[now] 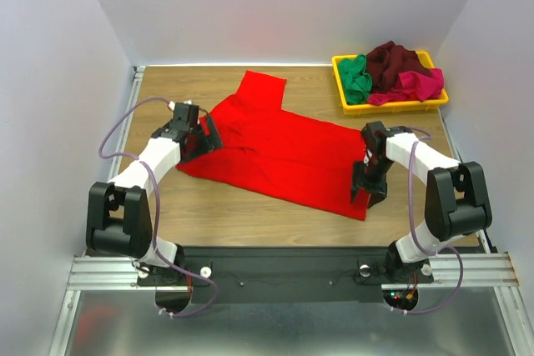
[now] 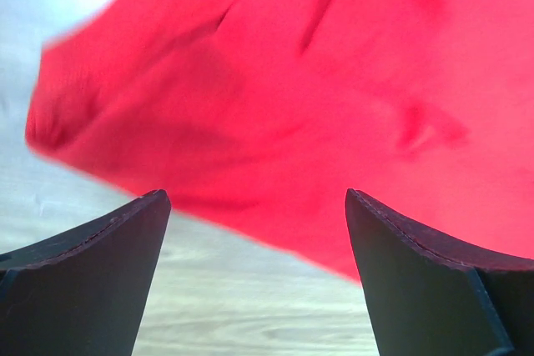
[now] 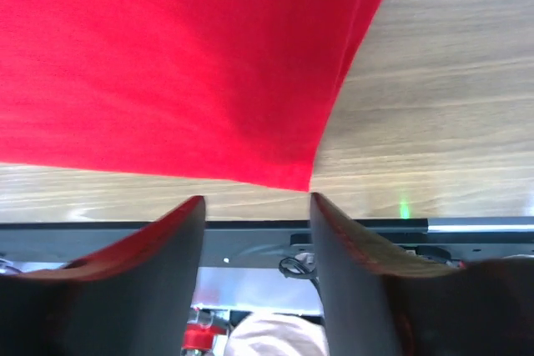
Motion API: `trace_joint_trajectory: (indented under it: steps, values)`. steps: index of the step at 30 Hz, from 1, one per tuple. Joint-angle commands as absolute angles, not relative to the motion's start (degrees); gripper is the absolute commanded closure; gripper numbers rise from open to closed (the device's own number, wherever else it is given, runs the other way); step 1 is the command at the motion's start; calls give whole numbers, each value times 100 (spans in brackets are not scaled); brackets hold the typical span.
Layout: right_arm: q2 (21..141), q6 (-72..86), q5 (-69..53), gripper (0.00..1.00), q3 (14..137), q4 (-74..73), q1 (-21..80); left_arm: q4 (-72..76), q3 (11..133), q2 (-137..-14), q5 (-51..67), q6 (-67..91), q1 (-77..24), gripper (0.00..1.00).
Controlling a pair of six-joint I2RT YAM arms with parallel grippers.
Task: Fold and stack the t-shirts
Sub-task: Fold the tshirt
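The red t-shirt lies spread on the desk. At its left edge the left hand hovers, fingers wide apart. Over its near right corner the right hand stands parted, empty. Other t-shirts heap in the yellow tray.

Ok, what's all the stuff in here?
table: one, light wood, under everything
red t-shirt: one, red, spread out mid-table
yellow tray: one, yellow, table's far right corner
green t-shirt: one, green, tray's left end
maroon t-shirt: one, dark maroon, tray's middle
pink t-shirt: one, magenta, tray's right front
left gripper: one, black, open by red t-shirt's left edge
right gripper: one, black, open at its near right corner
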State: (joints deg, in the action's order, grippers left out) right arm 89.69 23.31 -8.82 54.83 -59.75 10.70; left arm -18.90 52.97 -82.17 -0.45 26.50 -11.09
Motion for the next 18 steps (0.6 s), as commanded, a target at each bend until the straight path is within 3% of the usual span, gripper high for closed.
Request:
trace_joint_trajectory:
  steps: [1, 9, 14, 18]
  values:
    - [8815, 2373, -739, 39, 6151, -6161, 1107, -1714, 6212, -8673, 139, 2778, -1081, 2]
    - [8842, 2566, -580, 36, 7110, -6223, 1107, -1600, 7321, -9895, 53, 2470, -1151, 15]
    - [8780, 2619, -554, 35, 7102, -6214, 1107, -1661, 7558, -10169, 44, 2329, -1248, 32]
    - [8693, 2663, -580, 35, 6961, -6161, 1107, -1696, 7515, -10283, 44, 2320, -1301, 37]
